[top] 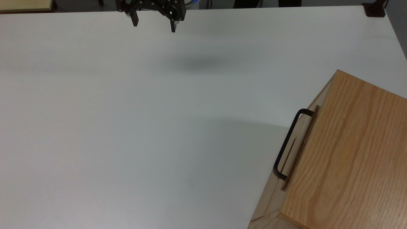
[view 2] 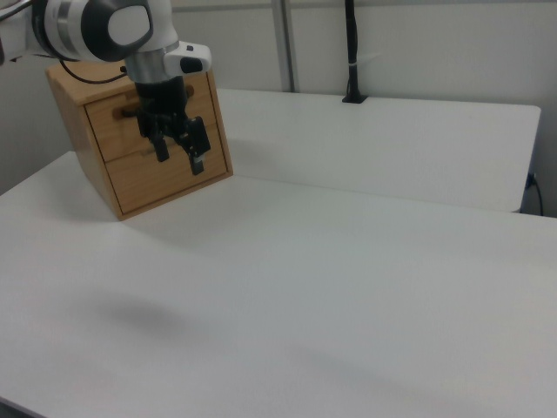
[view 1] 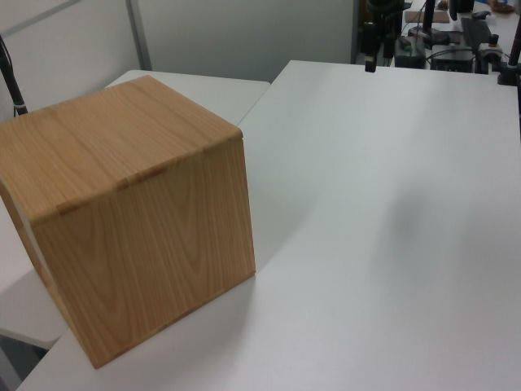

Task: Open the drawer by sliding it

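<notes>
The gripper [top: 154,27] hangs at the top edge of the top view, left of centre, its two black fingers [top: 135,21] spread wide and pointing down. In the right view's upper left, the white arm [view 2: 104,26] reaches in, gripper [view 2: 178,158] aimed downward.

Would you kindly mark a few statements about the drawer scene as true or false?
1. The pincer is open. True.
2. The pincer grips the handle. False: it hangs over the table, far from the handle.
3. The drawer is pulled well out. False: its front sits about flush with the cabinet.
4. The handle is black. True.
5. The cabinet lies on its side. False: it stands upright.
</notes>
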Robot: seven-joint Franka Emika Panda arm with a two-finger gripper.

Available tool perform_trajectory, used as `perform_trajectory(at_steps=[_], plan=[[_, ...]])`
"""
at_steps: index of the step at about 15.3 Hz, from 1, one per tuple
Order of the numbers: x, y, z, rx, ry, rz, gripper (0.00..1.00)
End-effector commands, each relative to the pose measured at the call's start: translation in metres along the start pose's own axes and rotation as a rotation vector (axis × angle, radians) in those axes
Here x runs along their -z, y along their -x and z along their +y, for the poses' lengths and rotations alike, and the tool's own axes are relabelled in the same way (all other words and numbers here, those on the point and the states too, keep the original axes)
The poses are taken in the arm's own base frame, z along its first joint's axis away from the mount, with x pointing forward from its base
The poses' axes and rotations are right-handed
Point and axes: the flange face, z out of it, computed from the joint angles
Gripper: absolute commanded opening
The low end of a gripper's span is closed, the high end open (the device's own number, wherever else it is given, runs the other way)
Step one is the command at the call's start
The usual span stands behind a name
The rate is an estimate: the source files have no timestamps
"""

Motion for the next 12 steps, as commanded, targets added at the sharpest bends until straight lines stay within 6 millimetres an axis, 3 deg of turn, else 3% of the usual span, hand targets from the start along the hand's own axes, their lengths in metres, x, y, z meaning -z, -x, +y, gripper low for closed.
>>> perform_trajectory(at_steps=[1, 12], plan=[[-0.0073, -0.0016, -0.0033, -0.006, 0.023, 0.006, 1.0], [-0.0123, -0.009, -0.0004, -0.007, 0.024, 0.014, 1.0]])
